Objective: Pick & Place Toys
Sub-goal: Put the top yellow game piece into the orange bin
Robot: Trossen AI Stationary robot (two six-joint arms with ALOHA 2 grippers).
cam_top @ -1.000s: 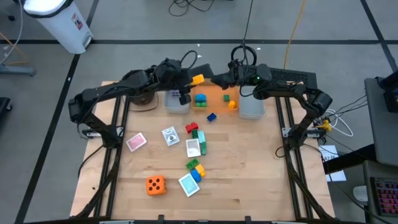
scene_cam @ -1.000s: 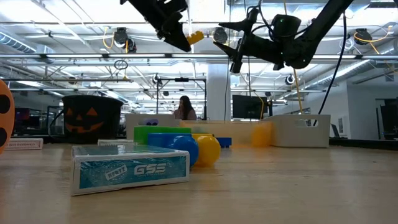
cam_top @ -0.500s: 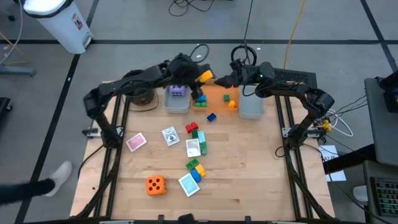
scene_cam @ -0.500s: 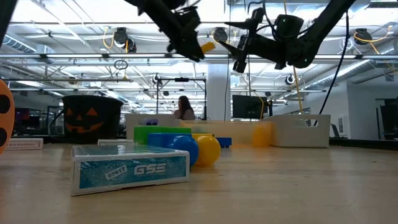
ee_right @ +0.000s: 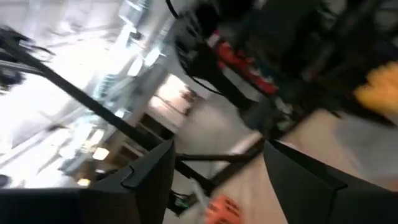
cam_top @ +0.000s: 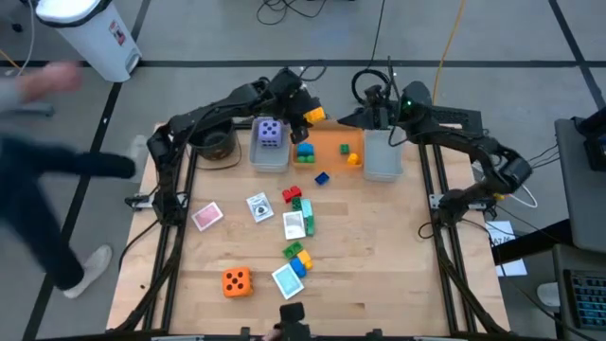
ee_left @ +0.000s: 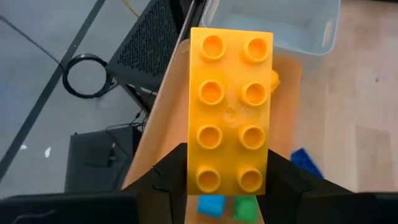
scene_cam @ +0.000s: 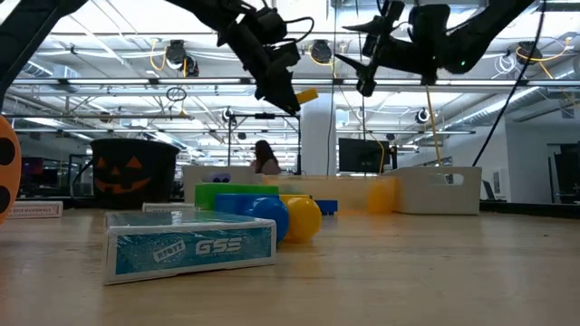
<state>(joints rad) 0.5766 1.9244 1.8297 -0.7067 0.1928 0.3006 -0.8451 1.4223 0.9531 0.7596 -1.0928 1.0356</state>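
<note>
So, left gripper (cam_top: 305, 112): stayed clamped on yellow brick (cam_top: 314, 115), carried further right.
Right gripper (cam_top: 365, 116): jaws apart, empty, pulled back over grey bin (cam_top: 383, 167).
Purple die (cam_top: 270, 134): uncovered.

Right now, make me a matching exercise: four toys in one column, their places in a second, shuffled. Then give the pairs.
Toys:
1. yellow brick
2. purple die
3. orange die
4. pink card

Places:
A. on the table near its front edge
B. in the grey bin
C. held in the left end effector, above the table
D. flat on the table, left of the white card

Pairs: 1-C, 2-B, 3-A, 4-D
</note>
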